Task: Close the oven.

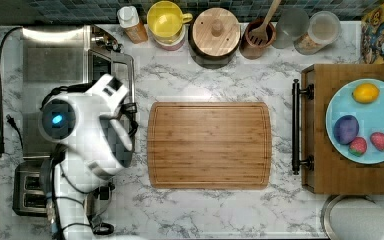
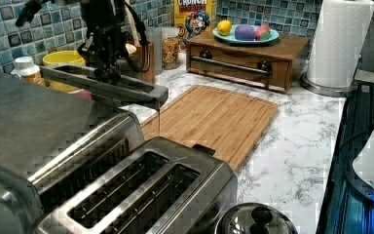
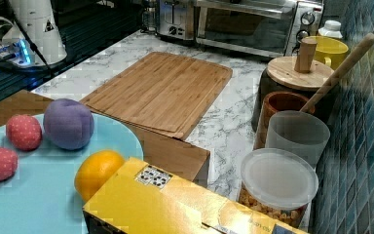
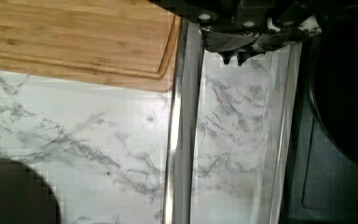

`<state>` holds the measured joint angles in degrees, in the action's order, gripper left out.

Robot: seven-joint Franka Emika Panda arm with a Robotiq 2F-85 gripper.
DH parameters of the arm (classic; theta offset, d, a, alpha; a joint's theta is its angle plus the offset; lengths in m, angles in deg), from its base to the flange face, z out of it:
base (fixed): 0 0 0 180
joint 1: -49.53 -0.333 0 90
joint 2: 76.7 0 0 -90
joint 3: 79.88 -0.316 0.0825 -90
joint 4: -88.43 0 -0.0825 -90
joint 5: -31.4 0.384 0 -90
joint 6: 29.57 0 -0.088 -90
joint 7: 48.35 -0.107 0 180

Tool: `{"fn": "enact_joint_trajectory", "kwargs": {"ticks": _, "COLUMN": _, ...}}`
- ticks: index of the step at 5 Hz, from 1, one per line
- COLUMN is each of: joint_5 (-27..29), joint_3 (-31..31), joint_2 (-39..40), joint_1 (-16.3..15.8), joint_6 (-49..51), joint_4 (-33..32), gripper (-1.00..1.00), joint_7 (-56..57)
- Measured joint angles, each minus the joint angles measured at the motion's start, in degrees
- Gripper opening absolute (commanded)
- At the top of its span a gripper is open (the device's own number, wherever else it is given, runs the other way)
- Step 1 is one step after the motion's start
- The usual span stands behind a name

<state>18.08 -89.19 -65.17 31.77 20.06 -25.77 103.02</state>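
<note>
I see the oven [image 1: 55, 75] at the top view's left end of the marble counter [image 1: 220, 210], its glass door [image 2: 102, 85] hanging partly open and tilted steeply upward, jutting toward the cutting board [image 1: 209, 145]. My gripper [image 2: 108, 73] sits right at the door's upper surface near the bar handle [image 4: 182, 130]. Its fingers are almost fully closed.
</note>
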Motion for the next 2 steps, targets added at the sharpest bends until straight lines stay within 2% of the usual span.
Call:
{"fn": "enact_joint_trajectory", "kwargs": {"ticks": 1, "joint_5": -1.1, "joint_3": -1.4, "joint_2": -1.3, "joint_1": -2.0, "joint_6": -0.2, "joint_4": -0.3, "gripper": -1.0, "joint_7": -3.0}}
{"fn": "enact_joint_trajectory", "kwargs": {"ticks": 2, "joint_5": 3.2, "joint_3": -1.8, "joint_2": -4.0, "joint_1": -3.3, "joint_6": -0.7, "joint_4": -0.3, "gripper": -1.0, "joint_7": -3.0}}
